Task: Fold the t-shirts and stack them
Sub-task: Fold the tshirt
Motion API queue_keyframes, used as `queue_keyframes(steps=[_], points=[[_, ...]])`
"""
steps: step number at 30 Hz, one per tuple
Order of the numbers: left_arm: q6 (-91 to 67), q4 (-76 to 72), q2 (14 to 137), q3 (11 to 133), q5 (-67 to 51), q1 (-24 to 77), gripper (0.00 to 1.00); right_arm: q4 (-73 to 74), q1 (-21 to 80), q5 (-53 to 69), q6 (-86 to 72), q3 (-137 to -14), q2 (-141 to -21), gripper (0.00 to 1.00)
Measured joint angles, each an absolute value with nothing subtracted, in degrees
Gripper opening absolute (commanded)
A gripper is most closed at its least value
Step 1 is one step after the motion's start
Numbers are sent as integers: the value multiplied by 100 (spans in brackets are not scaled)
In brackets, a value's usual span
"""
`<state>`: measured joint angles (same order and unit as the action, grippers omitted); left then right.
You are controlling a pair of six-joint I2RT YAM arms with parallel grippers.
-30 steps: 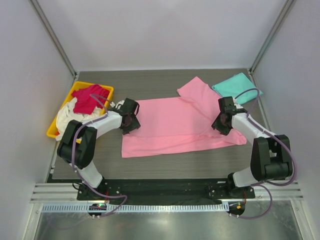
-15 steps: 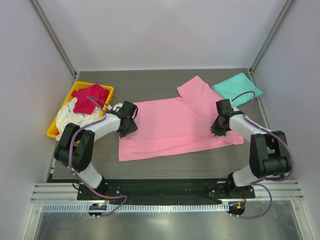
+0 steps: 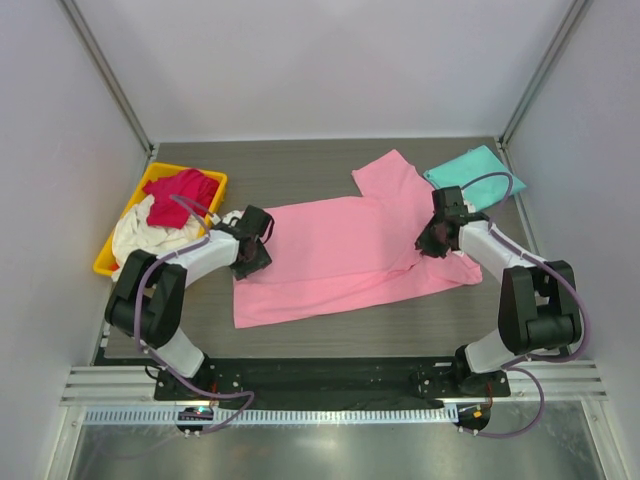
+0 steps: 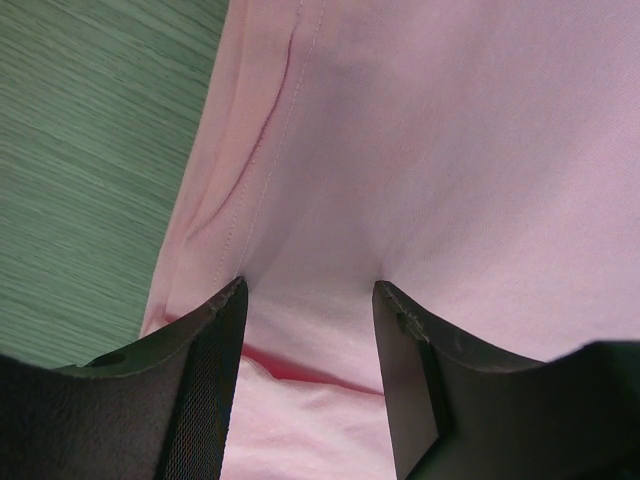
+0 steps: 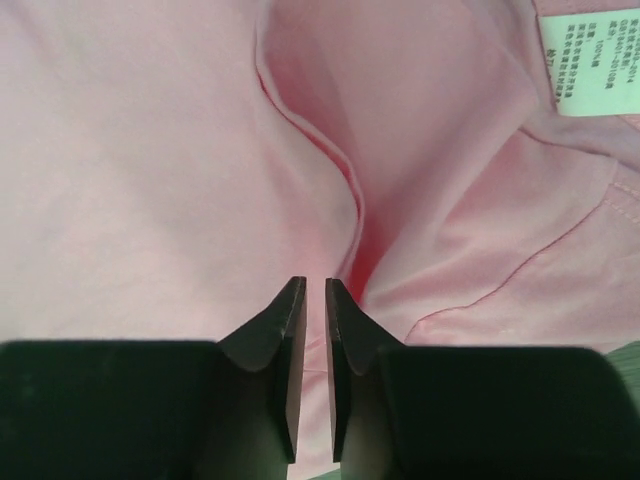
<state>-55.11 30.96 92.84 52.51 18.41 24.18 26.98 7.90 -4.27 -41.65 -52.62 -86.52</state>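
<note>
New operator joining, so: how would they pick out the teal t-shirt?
Start at the dark table and go to its far right corner. The teal t-shirt lies there, compact and flat, beside the spread pink t-shirt; it is the only teal cloth.

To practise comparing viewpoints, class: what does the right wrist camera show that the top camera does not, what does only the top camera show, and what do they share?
Only the right wrist view shows the white care label and a cloth ridge running into the right gripper, jaws nearly closed. Only the top view shows the yellow bin, teal t-shirt, red t-shirt and left gripper. Both show the pink t-shirt and the right gripper.
</note>
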Motion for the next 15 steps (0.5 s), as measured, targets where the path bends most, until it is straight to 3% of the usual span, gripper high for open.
queue_keyframes(steps=[3,7,12,15], points=[[-5513,3094,9260,5225,1846,2418,55,2696,805,-384,-4235,-5288,-8665,4],[-5513,3100,9238,5203,1846,2418,55,2705,821,-373,-4263,-5288,-8667,3],[-5513,3100,9233,5203,1844,2418,55,2792,821,-440,-4307,-5293,-8667,25],[-5511,3107,9209,5181,1839,2418,55,2877,821,-521,-4281,-5293,-8667,30]])
